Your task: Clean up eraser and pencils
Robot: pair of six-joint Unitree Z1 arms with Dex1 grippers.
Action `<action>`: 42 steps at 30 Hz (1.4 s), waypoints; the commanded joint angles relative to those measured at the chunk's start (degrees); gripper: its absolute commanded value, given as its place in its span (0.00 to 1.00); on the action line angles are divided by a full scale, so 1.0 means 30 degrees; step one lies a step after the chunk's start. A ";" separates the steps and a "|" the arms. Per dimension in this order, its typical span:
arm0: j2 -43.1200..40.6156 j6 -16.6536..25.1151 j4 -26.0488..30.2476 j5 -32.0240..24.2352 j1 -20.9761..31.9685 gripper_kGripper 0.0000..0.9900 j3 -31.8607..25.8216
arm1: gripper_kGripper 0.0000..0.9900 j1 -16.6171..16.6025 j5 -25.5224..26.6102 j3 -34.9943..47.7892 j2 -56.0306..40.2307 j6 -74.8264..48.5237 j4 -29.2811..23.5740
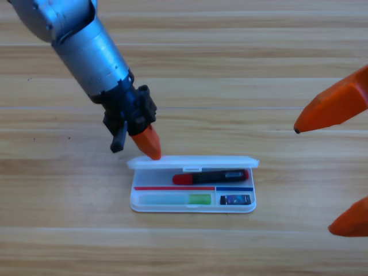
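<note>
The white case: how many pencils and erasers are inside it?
In the white case, near the left gripper; the right gripper waits at the edge:
Pencils: 2, the green pencil and the red-and-black pencil
Erasers: 1, the eraser
Total: 3

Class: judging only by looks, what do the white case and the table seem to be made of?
White case: probably smooth plastic, judging by its even white colour, thin walls and rounded corners. Table: wood or a wood-look surface, showing long grain lines and plank seams; which one cannot be told.
</note>
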 commanded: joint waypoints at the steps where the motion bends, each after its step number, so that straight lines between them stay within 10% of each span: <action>1: -0.0083 -0.0107 -0.1276 0.0169 -0.0603 0.00 0.1412 | 0.96 -0.0014 0.0202 0.0664 0.1085 0.0094 -0.0288; 42: 0.0796 0.1328 -0.5495 0.0550 -0.2127 0.00 0.4664 | 0.96 -0.0014 0.0231 0.0606 0.1173 0.0182 -0.0288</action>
